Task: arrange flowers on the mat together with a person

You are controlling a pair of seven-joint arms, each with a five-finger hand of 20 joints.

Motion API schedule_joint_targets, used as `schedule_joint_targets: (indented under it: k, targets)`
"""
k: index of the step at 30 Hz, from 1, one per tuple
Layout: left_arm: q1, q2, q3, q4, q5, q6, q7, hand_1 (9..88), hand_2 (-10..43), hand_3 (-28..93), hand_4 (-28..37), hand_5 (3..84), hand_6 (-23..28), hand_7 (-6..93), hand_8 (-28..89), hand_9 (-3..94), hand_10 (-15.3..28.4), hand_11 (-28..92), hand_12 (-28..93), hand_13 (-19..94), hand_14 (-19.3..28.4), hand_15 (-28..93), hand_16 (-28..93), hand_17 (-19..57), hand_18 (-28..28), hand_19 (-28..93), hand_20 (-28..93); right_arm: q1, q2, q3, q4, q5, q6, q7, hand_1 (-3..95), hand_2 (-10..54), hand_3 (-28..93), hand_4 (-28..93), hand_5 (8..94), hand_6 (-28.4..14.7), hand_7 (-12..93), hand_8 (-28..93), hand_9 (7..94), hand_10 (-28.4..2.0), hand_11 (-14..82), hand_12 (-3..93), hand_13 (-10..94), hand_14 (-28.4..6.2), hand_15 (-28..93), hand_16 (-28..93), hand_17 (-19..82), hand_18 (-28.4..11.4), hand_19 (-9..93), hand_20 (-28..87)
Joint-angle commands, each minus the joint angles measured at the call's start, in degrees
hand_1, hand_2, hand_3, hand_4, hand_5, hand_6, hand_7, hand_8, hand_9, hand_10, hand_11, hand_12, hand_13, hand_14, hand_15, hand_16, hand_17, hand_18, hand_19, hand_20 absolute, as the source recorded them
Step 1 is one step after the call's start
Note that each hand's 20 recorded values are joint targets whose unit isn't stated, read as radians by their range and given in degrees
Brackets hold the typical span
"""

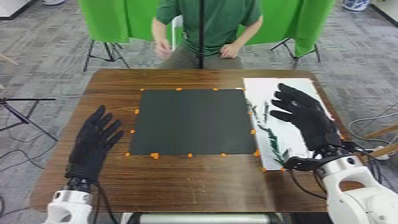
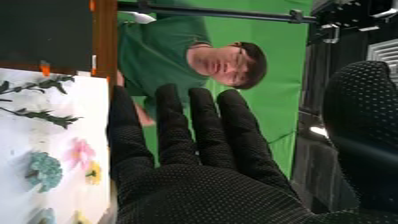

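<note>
The black mat (image 1: 191, 122) lies flat in the middle of the brown wooden surface (image 1: 160, 185), and the white sheet (image 1: 262, 90) lies just beside it, along the surface's right edge. Small orange tape pieces (image 1: 155, 155) mark the borders of the mat.

The flowers and greenery are on the white sheet. In the head view, a long green sprig (image 1: 272, 142) lies near the side of the sheet that faces the black mat. The right wrist view shows two dark leafy sprigs (image 2: 40, 117) near each other, a pink flower (image 2: 80, 154) close to a ruffled teal flower (image 2: 43, 171), and a small yellow flower (image 2: 93, 172) just beside the pink one.

The right hand (image 1: 311, 122) is above the white sheet, its fingers extended and slightly spread, with nothing gripped. The left hand (image 1: 91, 145) is over the surface's left part, between its left edge and the black mat, its fingers open and loosely straight.
</note>
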Motion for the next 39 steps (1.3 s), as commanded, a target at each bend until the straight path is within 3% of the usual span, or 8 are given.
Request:
schedule_joint_targets:
  k: [1,5,12,15,19,24,30,39]
  targets:
    - [0.1,-0.54,0.67,0.65,0.05,-0.09,-0.85,36.0,-6.4,65,-24.1,20.9,0.7,25.4,-14,15.8,8.3,23,13,18,10.8,17,4,-6.6,20.2,44,2,-1.7,1.2,0.9,-0.6,0.3,2.5,0.7,21.1,-2.9,84,-27,30.7,-8.1,13,-10,30.5,-12.9,7.5,18.5,27,-11.6,7,32,10,-20.0,32,16]
    - [1.5,-1.57,0.52,0.28,-0.4,-0.97,-2.2,35.6,-6.3,65,-24.5,21.1,0.8,25.2,-14,15.9,8.3,23,13,18,10.8,17,4,-6.7,20.2,44,3,-2.9,0.9,1.0,-1.0,1.1,3.6,0.9,21.1,-2.7,84,-27,30.5,-7.5,14,-10,30.6,-13.0,7.9,18.8,27,-11.8,7,32,10,-20.1,33,17]
    - [-1.1,-1.06,1.65,0.93,0.24,-1.39,-1.65,35.4,-6.2,65,-24.5,21.2,0.8,24.8,-14,16.0,8.4,23,13,18,10.9,17,4,-6.8,20.2,43,3,-3.7,0.6,1.3,-1.4,1.1,4.8,-0.1,21.0,-2.6,84,-27,30.8,-7.6,14,-10,31.0,-13.1,8.5,19.1,27,-11.7,8,32,10,-20.4,34,17]
    - [-0.6,-0.66,0.98,0.2,0.59,-1.5,-2.0,35.3,-6.2,65,-24.5,21.1,0.7,24.8,-14,15.9,8.4,23,13,18,10.8,17,4,-6.8,20.1,43,3,-2.2,0.5,0.7,-0.9,0.7,4.1,0.3,21.0,-2.5,84,-27,31.0,-7.6,14,-10,31.3,-13.3,8.9,19.4,27,-11.8,9,32,10,-20.5,35,17]
    - [0.9,-1.1,0.95,0.1,-0.78,0.4,-1.03,35.3,-6.3,65,-24.5,21.1,0.7,24.8,-13,15.8,8.4,23,13,18,10.9,17,4,-6.9,20.1,43,3,-0.7,0.5,-0.8,-0.2,0.2,3.4,0.5,21.0,-2.4,84,-27,31.0,-7.5,14,-10,31.4,-13.5,9.1,19.5,27,-11.8,9,31,10,-20.4,35,17]
    - [-1.9,-0.66,1.44,1.02,0.07,-1.14,-1.88,35.4,-6.3,65,-24.5,21.2,0.7,24.8,-14,15.9,8.4,23,13,18,10.9,17,4,-6.9,20.1,43,3,1.5,2.7,-1.5,0.4,0.4,4.7,0.3,21.0,-2.3,84,-27,31.4,-7.5,15,-10,31.9,-13.4,9.7,19.8,28,-11.9,10,31,10,-20.7,36,18]
    - [0.6,-1.72,1.02,0.4,-0.94,-0.67,-1.83,35.0,-6.3,66,-24.3,21.4,0.8,24.7,-14,16.1,8.5,23,13,18,11.0,18,4,-6.8,20.1,43,4,2.1,0.6,-3.4,1.0,-0.8,3.2,0.3,20.9,-2.0,84,-27,31.4,-7.3,15,-10,32.0,-13.6,10.3,19.9,27,-11.9,12,31,10,-20.7,37,18]
    - [-1.2,-1.44,1.23,0.95,-0.62,-1.33,-1.99,35.0,-6.1,66,-24.4,21.7,0.9,24.7,-13,16.6,8.6,23,13,19,11.6,19,4,-6.9,20.2,43,4,1.0,1.4,-2.4,0.7,1.1,4.8,1.0,20.9,-1.3,84,-27,31.8,-6.7,16,-11,32.3,-13.8,10.9,20.1,28,-11.9,13,30,10,-20.6,38,18]
